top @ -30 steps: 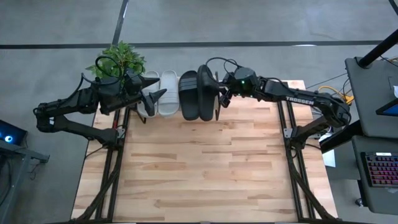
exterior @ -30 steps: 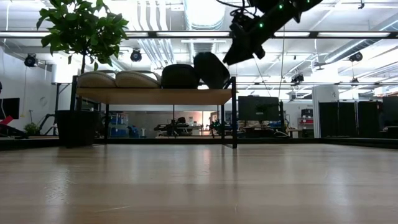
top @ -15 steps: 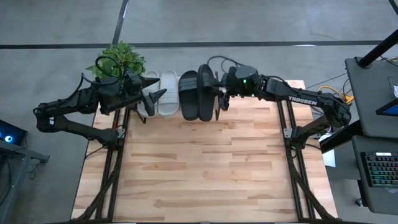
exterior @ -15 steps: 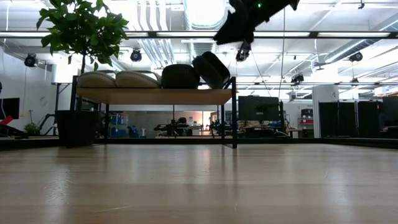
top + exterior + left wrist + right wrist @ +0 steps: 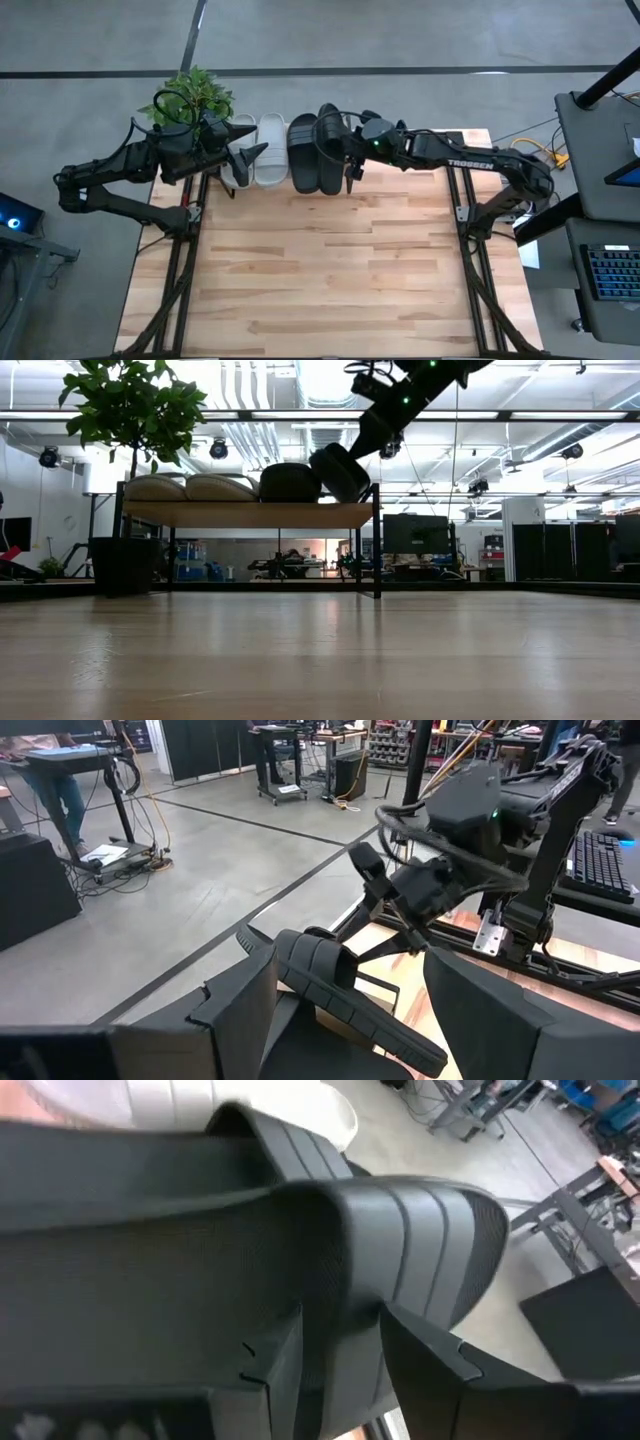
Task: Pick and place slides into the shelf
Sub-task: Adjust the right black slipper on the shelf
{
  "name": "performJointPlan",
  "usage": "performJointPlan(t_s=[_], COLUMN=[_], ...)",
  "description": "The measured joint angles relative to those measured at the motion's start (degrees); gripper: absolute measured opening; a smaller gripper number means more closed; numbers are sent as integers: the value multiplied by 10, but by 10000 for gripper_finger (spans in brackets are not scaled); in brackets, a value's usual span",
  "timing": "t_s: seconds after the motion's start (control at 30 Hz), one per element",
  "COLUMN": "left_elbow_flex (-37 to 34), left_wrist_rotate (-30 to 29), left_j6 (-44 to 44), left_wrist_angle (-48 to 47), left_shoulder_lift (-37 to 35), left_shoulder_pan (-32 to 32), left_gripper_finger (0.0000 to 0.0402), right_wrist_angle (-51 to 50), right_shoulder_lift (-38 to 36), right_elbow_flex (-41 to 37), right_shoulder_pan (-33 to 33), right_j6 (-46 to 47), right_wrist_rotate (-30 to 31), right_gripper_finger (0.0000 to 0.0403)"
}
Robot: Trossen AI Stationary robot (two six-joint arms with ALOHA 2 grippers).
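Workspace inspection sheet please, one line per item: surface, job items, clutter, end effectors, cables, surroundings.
Surface: wooden tabletop, bare in front of the shelf.
Job's things: two light grey slides and one black slide flat on the shelf; second black slide tilted at its right end.
Clutter: potted plant beside the shelf.
End effectors: right end effector at the tilted black slide, grip unclear; left end effector open, over the grey slides.
Cables: loops on the right arm.
Surroundings: desks, keyboard.
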Motion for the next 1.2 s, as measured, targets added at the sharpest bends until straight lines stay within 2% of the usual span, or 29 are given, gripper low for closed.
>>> performJointPlan(t_s=[0.13, 0.37, 0.97, 1.2], left_elbow_flex=[0, 0, 0, 0], left_wrist_rotate=[0, 0, 0, 0], left_j6=[0, 0, 0, 0], left_wrist_angle=[0, 0, -1, -1], left_shoulder_lift=[0, 0, 1, 3], left_shoulder_pan=[0, 0, 0, 0], left_gripper_finger=[238, 238, 238, 238], right_wrist_angle=[-1, -5, -57, -79], right_shoulder_lift=[9, -1, -7, -7], right_elbow_flex=[2, 5, 30, 44], right_shoulder_pan=[1, 3, -1, -7], right_j6=[-37, -71, -78, -52], right_wrist_rotate=[7, 8, 13, 13], right_gripper_finger=[111, 18, 12, 10])
